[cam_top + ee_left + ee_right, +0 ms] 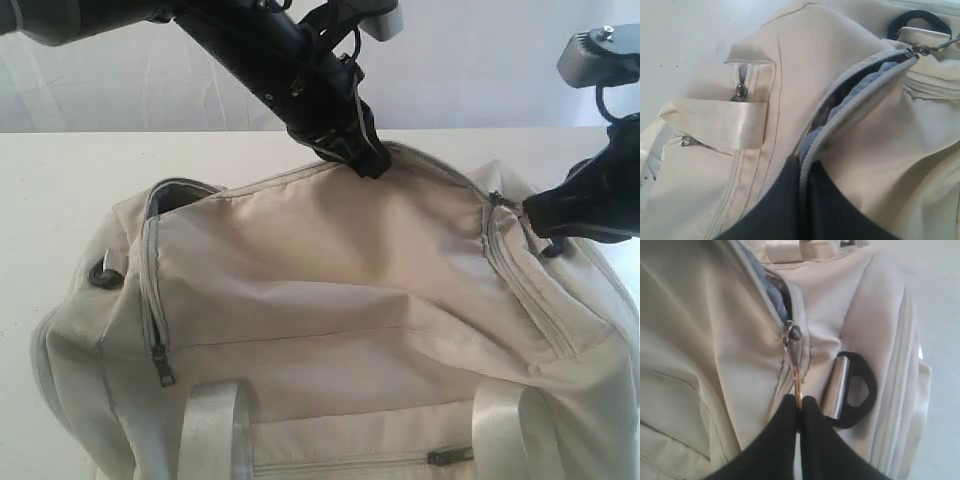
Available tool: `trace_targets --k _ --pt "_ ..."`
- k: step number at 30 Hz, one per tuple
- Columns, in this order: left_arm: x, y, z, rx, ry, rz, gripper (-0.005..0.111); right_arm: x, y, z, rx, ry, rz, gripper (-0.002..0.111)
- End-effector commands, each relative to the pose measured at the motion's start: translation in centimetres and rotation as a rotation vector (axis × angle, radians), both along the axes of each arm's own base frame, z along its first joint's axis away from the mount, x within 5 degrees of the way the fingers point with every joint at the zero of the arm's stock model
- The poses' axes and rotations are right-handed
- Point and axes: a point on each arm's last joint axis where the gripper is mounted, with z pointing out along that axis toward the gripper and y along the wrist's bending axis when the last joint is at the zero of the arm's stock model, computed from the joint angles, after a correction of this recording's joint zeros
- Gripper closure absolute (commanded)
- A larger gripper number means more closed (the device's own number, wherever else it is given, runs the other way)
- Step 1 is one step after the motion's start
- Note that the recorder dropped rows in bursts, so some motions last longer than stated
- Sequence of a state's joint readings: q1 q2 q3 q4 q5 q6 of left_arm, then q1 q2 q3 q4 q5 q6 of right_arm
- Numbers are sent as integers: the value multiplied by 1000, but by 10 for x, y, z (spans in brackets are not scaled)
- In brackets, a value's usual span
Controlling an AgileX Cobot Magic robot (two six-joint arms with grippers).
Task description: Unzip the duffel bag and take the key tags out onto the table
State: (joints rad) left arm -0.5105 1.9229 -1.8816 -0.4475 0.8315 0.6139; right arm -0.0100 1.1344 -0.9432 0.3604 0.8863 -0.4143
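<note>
The duffel bag (330, 300) lies on the white bench (60, 190), filling its near side. The left gripper (802, 169) is clamped together on the bag's fabric edge at the part-open zipper (840, 84), top middle. The right gripper (799, 402) pinches the metal zipper pull (792, 357) at the bag's right end, just beside a black D-ring (860, 390). The gap shows what seems to be grey-blue lining (769, 289).
</note>
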Motion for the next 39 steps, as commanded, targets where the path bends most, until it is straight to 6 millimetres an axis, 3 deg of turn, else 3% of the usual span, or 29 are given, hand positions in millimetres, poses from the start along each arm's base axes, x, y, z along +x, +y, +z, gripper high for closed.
trace_targets --k 1,8,11,13,17,20,25,34,39 --pt "-2 6 6 14 3 6 107 -12 -5 9 -39 -59 -18 108" --pt "-16 -5 12 -117 84 -135 107 4 -9 15 -23 -203 -96 108" --pt "-11 -5 15 -151 57 -97 107 16 -11 14 -35 -233 -112 108" --pt "-4 0 17 -175 49 -34 107 26 -11 16 -36 -235 -115 108" --pt "19 32 18 -212 79 131 107 53 -9 17 -29 -148 -88 108" --pt "22 49 16 -194 124 139 107 50 -7 13 -18 -60 -59 108" --pt "23 50 13 -171 118 139 107 34 -4 13 -14 52 -12 108" --pt "28 47 -8 -136 207 126 107 -2 -2 36 -16 37 23 108" --pt "32 46 -11 -143 201 142 107 -12 -1 28 -16 57 25 108"
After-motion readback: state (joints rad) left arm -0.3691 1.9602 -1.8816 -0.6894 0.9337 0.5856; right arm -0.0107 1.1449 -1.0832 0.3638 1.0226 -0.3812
